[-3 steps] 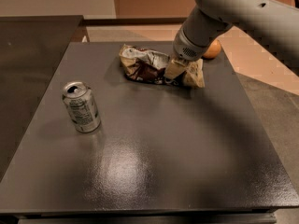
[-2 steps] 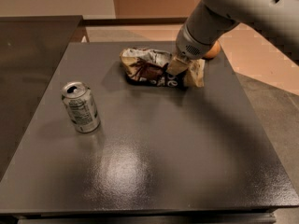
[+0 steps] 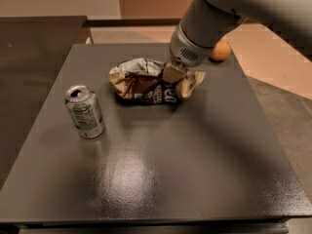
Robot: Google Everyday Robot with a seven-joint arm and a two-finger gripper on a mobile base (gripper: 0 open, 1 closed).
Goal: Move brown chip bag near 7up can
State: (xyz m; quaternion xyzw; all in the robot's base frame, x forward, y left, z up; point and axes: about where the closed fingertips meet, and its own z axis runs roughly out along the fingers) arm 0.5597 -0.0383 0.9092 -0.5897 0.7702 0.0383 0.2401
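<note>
The brown chip bag is crumpled, with a dark brown middle and cream ends. It is at the middle back of the dark grey table, casting a shadow under it. My gripper comes down from the upper right and is shut on the bag's right part; its wrist hides most of the fingers. The 7up can stands upright at the left of the table, roughly a can's width to the left of the bag and a little nearer the front.
A small round orange fruit lies at the table's back right edge, behind my arm. A dark counter adjoins the table on the left. The floor drops away to the right of the table.
My gripper has moved left and toward the front with the chip bag in it, bringing the bag closer to the can. The can and the orange fruit have not moved.
</note>
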